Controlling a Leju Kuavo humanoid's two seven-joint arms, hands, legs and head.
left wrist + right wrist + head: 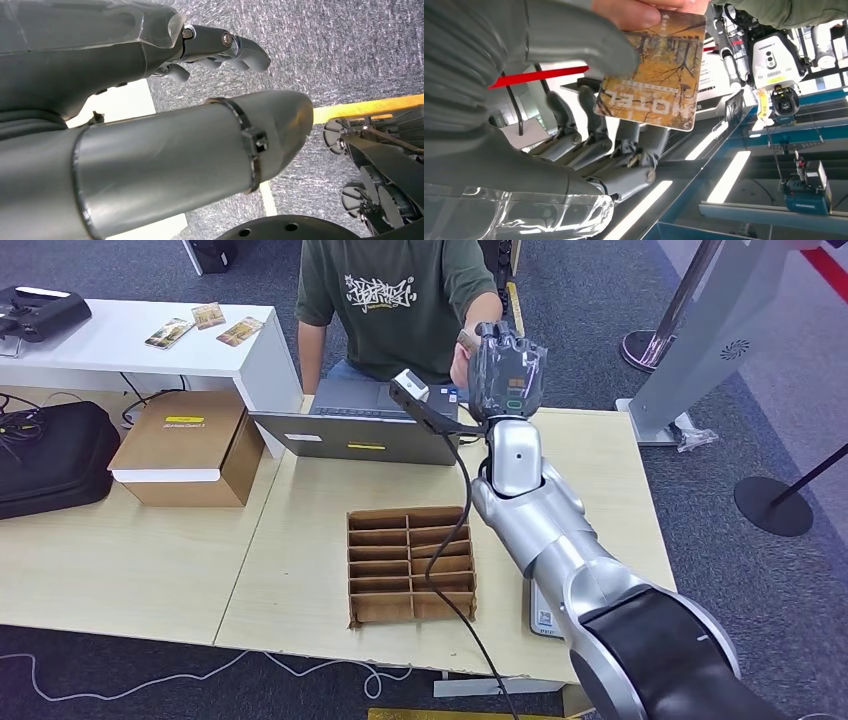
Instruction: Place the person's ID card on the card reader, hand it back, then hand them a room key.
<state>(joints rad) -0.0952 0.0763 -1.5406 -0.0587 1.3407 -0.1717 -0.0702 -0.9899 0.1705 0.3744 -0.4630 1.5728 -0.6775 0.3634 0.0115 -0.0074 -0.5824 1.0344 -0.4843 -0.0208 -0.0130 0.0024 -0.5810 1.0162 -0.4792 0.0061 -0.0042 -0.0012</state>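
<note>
Key handover: right robot hand (507,368) raised at 12 o'clock toward the person (400,310).
Card (653,70) printed "HOTEL" sits between robot thumb and fingers (589,145), person's fingertips on its far edge; likely last step, next loosen grip. Left robot hand (220,47) hangs open, holding nothing. Reader partly hidden under the arm; counter (130,560).

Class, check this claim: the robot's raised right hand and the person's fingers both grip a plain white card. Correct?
Not quite. The right wrist view shows the card carries an autumn-tree picture with lettering, not plain white. The right hand is raised, and the person's fingers grip it too.
</note>
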